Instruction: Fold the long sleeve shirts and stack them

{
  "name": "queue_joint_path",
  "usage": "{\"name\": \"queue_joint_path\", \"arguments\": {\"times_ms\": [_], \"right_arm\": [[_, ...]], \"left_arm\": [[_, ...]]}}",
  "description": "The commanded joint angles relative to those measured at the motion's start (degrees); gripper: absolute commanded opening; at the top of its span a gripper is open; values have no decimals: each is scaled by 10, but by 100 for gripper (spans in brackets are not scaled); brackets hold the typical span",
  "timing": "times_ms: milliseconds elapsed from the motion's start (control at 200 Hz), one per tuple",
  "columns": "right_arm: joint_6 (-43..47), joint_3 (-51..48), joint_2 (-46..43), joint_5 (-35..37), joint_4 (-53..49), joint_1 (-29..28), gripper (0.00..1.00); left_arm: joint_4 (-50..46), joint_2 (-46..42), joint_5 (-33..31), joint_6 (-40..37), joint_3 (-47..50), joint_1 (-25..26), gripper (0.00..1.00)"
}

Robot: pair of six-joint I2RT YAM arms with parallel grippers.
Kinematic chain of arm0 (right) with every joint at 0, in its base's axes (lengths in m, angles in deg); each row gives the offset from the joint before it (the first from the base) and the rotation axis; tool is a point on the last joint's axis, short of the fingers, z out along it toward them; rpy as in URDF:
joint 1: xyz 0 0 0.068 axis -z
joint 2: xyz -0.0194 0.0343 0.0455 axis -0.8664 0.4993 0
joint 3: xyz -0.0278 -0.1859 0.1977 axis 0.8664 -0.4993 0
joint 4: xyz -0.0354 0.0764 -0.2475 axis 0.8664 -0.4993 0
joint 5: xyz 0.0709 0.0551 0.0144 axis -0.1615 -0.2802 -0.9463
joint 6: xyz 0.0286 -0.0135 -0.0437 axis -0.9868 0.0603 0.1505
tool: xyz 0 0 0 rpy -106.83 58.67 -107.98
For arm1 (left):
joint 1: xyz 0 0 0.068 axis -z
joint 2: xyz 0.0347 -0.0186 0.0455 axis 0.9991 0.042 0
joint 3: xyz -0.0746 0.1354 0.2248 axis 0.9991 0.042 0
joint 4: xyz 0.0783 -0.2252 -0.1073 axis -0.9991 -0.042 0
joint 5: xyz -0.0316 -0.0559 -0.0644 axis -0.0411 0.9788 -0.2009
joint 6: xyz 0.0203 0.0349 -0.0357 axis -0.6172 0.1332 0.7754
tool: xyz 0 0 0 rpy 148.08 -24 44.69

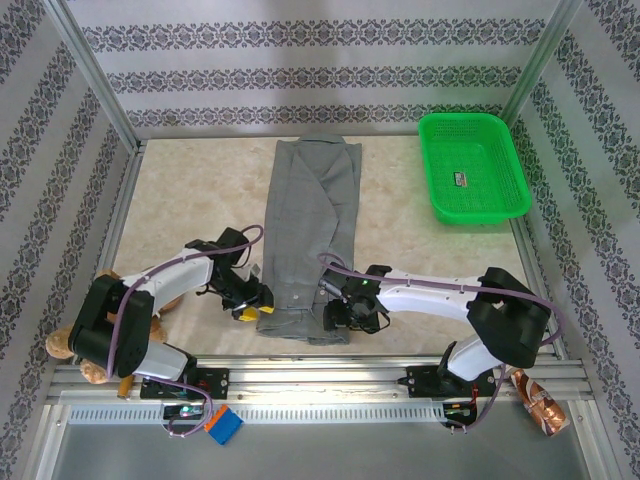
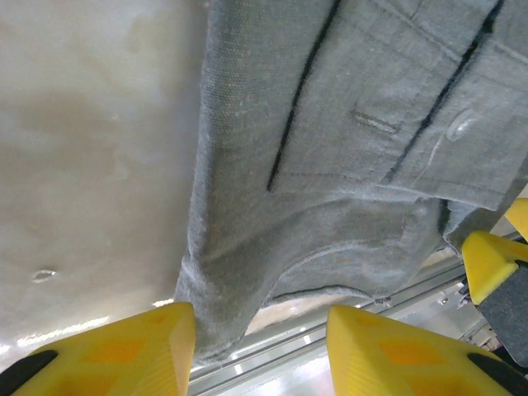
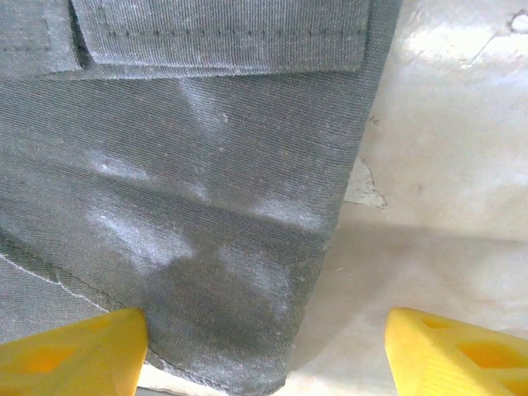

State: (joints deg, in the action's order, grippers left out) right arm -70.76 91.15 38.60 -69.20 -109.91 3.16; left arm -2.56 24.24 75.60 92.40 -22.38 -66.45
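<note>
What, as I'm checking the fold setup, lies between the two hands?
The near hem of the grey shirt lies between the left hand and the right hand, one at each corner; the top view shows it.

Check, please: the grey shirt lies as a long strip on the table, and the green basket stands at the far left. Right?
No. The green basket stands at the far right, not left; the top external view shows it. The grey shirt does lie as a long strip.
</note>
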Motion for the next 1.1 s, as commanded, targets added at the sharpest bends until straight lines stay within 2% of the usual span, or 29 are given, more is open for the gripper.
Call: {"name": "queue_joint_path", "arguments": {"times_ms": [0,160,290,345,480,595,899,999,1094], "right_arm": [[-8,-5,12,-8,10,-6,75],[-6,5,36,-13,17,-11,71],[-6,16,57,-21,23,-16,61],[-3,22,63,-24,23,-17,52],[4,32,55,-34,13,-18,18],[2,30,23,-49,0,-18,0],[-63,11,-84,-77,-9,-35,0],[-54,31,-98,-63,-26,-25,0],[-29,54,-110,-62,-42,10,0]], "left_arm": [[39,15,19,21,19,15,45],[60,30,34,22,36,17,40],[76,35,58,23,43,18,34],[84,39,71,23,49,19,29],[84,30,93,19,68,19,15],[60,-9,93,24,70,19,7],[-45,-158,80,57,32,18,3],[-53,-165,72,59,13,14,3],[-47,-148,70,65,-29,4,2]]}}
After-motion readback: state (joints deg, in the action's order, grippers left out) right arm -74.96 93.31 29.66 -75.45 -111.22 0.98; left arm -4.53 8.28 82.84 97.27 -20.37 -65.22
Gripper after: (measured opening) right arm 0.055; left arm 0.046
